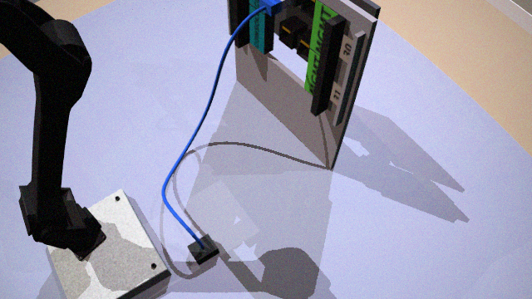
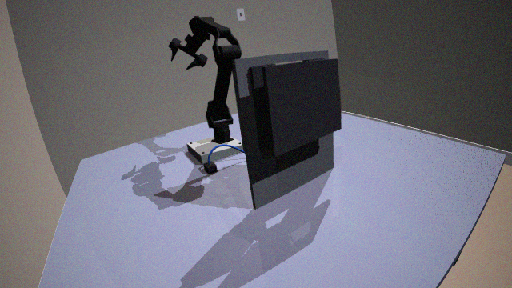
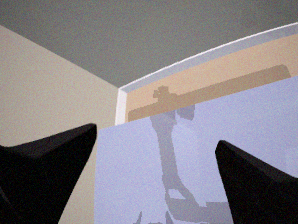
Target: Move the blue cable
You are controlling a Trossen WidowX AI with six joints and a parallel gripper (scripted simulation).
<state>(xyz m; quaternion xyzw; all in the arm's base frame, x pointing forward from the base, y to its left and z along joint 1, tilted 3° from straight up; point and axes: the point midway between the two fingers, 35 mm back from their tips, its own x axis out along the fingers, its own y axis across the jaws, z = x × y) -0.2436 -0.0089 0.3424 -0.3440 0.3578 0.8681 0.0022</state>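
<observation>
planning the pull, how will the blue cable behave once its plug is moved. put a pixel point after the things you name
The blue cable [image 1: 213, 95] [image 2: 222, 146] is probably floppy but springy, since it hangs in smooth, unkinked curves. It will likely trail behind the plug [image 1: 272, 7], and might tug a little, as its other end meets the small black block [image 1: 201, 252] [image 2: 210, 168].
</observation>
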